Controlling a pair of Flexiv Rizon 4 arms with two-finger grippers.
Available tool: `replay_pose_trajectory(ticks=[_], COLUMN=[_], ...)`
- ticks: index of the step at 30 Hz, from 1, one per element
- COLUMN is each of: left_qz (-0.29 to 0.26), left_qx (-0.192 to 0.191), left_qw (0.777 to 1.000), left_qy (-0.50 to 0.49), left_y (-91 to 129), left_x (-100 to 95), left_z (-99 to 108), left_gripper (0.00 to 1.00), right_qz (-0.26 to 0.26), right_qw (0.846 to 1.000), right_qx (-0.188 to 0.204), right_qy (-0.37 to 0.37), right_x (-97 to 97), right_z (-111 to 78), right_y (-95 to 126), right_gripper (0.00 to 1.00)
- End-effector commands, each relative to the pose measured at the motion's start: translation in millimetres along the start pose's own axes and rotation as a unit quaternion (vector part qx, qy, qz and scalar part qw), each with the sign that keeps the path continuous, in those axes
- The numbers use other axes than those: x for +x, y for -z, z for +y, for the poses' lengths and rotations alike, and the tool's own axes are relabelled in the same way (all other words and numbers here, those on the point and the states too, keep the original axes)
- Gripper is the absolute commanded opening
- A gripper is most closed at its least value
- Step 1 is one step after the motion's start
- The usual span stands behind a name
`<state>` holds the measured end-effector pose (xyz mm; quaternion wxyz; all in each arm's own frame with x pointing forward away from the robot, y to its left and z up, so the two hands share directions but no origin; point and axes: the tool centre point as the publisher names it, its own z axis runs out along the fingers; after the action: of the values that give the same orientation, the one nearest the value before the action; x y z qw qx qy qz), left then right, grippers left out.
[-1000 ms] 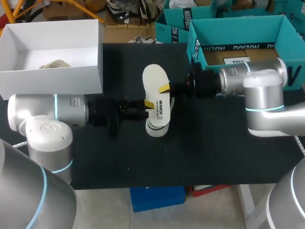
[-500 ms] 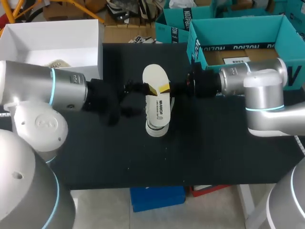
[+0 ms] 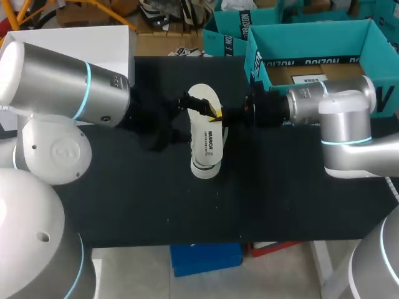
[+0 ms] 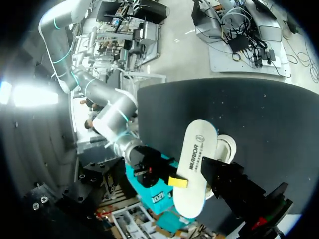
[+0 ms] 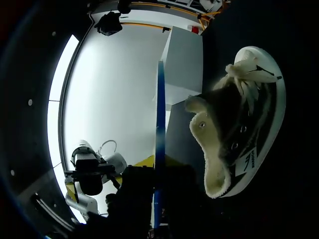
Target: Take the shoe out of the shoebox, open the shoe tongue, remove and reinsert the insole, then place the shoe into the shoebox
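At one long edge of the insole [image 3: 207, 140], the right gripper [image 3: 216, 114] is closed on it. A yellow tip lies on the flat printed face in the head and left wrist views. From the right wrist the insole shows edge-on, as a thin blue line running straight out from between the fingers.

On the opposite edge sits the left gripper [image 3: 194, 104]. In its own wrist view a dark part of it lies over the insole's face, but the gripper is open and has not clamped on.

The insole is held up in the air, roughly lengthwise over the shoe [image 3: 206, 169]. The shoe stands upright on the black table [image 3: 280, 187], with its fleece-lined mouth facing up and the laces bunched at the toe end.

The insole looks to be out, so the step in hand is probably getting it back in. To do that well, one arm should carry the insole and the other should steady the shoe. With the shoe upright on its sole, nothing braces it, so a push into the mouth would likely slide it across the table. The toe end of the insole should go in first, tilted to match the opening and kept clear of the soft lining, which could catch and fold it. The grip should let go only once the heel end has seated flat.
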<state>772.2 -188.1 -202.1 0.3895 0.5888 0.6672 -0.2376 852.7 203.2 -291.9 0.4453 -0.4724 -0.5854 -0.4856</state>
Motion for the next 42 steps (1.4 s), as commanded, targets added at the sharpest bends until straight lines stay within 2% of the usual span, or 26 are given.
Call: replay_pose_trajectory(ticks=[1, 11, 16, 37, 42], left_qz=[0.151, 0.292, 0.332, 0.339, 0.332], left_qx=[0.005, 0.027, 0.027, 0.021, 0.024], left_qw=[0.989, 0.954, 0.941, 0.939, 0.942], left_qy=[-0.007, -0.053, -0.055, -0.055, -0.048], left_y=[-9.8, -20.8, -22.6, -21.1, -29.7], left_x=[-12.5, -24.4, -22.7, -20.1, -12.4], left_z=[3.1, 3.8, 5.0, 6.4, 11.9], left_gripper=[1.0, 1.0, 1.0, 1.0, 1.0], right_qz=[-0.001, -0.001, -0.001, -0.001, -0.001], right_qw=[1.0, 1.0, 1.0, 1.0, 1.0], right_qx=[0.0, 0.0, 0.0, 0.0, 0.0], right_qy=[0.0, 0.0, 0.0, 0.0, 0.0], right_x=[-0.5, -0.5, -0.5, -0.5, -0.5], right_z=[0.5, 0.5, 0.5, 0.5, 0.5], right_y=[-1.3, -1.3, -1.3, -1.3, -1.3], right_gripper=[0.0, 0.0, 0.0, 0.0, 0.0])
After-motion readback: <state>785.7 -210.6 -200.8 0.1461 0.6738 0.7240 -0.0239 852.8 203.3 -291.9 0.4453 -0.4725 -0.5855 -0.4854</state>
